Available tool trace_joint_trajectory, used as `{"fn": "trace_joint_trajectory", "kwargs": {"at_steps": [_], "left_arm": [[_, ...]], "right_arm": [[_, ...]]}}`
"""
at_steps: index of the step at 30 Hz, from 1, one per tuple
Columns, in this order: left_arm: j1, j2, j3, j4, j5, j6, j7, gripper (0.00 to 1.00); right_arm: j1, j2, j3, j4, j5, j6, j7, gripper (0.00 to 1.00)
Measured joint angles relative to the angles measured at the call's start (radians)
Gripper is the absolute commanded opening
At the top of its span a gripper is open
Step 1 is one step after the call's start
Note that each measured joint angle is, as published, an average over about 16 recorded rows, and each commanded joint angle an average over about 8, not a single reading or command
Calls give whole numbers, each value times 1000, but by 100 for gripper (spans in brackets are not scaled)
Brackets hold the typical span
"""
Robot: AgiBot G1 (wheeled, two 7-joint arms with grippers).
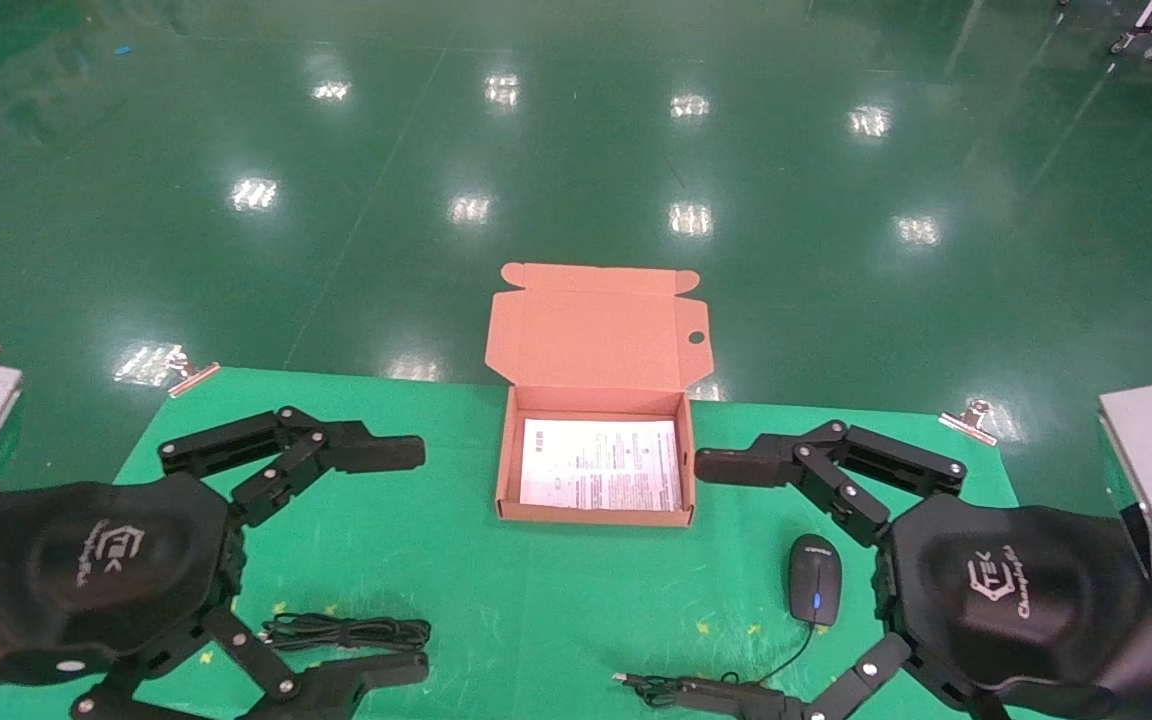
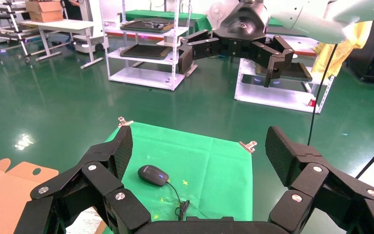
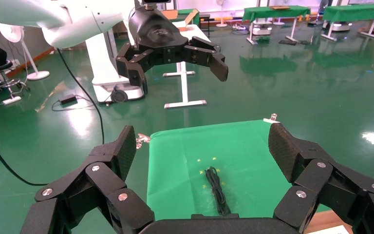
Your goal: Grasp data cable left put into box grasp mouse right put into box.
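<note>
Both tools hover wide over the desk [image 1: 456, 590]. The left tool [image 1: 416, 560] hangs over the coiled cable [image 1: 346, 632], gripping nothing. The right tool [image 1: 726, 585] hovers high above the mouse [image 1: 815, 579], also holding nothing. Between them the box [image 1: 506, 470] lies lid-up, a printed sheet [image 1: 601, 463] inside.

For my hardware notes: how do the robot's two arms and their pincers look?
Both match: the left pincer and right pincer have matte black, jointed fingers with silver rivets and ribbed pads. Each rounded black housing carries a white logo with lettering. Behind each sit silver-grey wrist blocks; the arms are white, with black cables.
</note>
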Motion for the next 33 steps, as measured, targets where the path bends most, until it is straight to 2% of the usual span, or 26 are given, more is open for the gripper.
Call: {"fn": "trace_joint_trajectory", "kwargs": {"at_steps": [22, 28, 33], "left_arm": [[-7, 5, 8, 7, 13, -1, -5, 100], [-36, 13, 35, 17, 61, 1, -22, 100], [-81, 25, 74, 26, 137, 7, -49, 100]], "right_arm": [[6, 0, -4, 2, -10, -2, -4, 100], [33, 0, -21, 12, -61, -13, -17, 100], [81, -2, -53, 25, -150, -29, -42, 100]]}}
